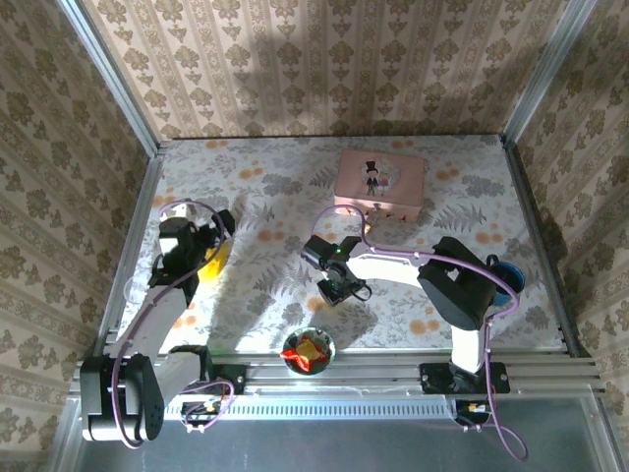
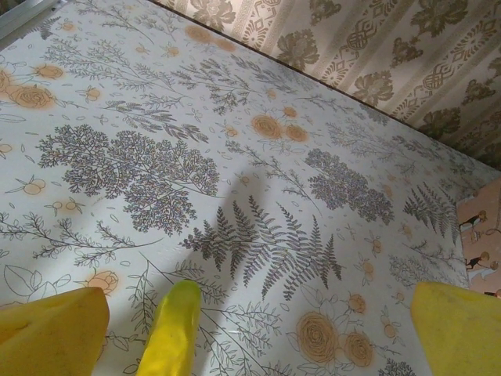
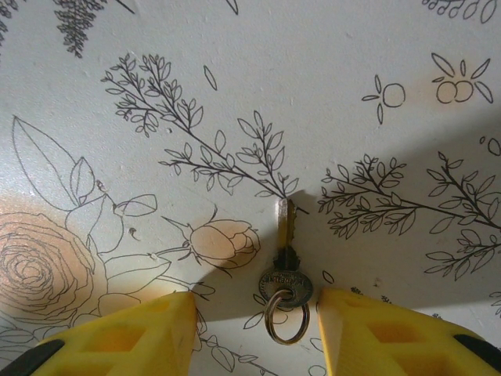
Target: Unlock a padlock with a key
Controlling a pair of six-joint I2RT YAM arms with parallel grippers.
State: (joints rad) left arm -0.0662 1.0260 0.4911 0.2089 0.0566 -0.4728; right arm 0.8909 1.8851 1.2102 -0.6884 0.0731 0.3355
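Observation:
The key (image 3: 285, 266), a small metal key with a round head and a split ring, lies flat on the floral tablecloth, blade pointing away from the wrist camera. My right gripper (image 3: 257, 312) is open low over it. Its yellow fingers (image 3: 141, 337) stand either side of the key's head and do not touch it. In the top view the right gripper (image 1: 339, 288) is at the table's middle. My left gripper (image 2: 260, 313) is open at the left (image 1: 201, 251). The padlock is in front of the pink box.
A yellow banana-like toy (image 2: 172, 329) lies between the left fingers, nearer the left one (image 1: 218, 258). A pink tin box (image 1: 380, 184) stands at the back. A glass bowl with red sweets (image 1: 309, 349) sits at the front edge. A blue object (image 1: 506, 275) lies at the right.

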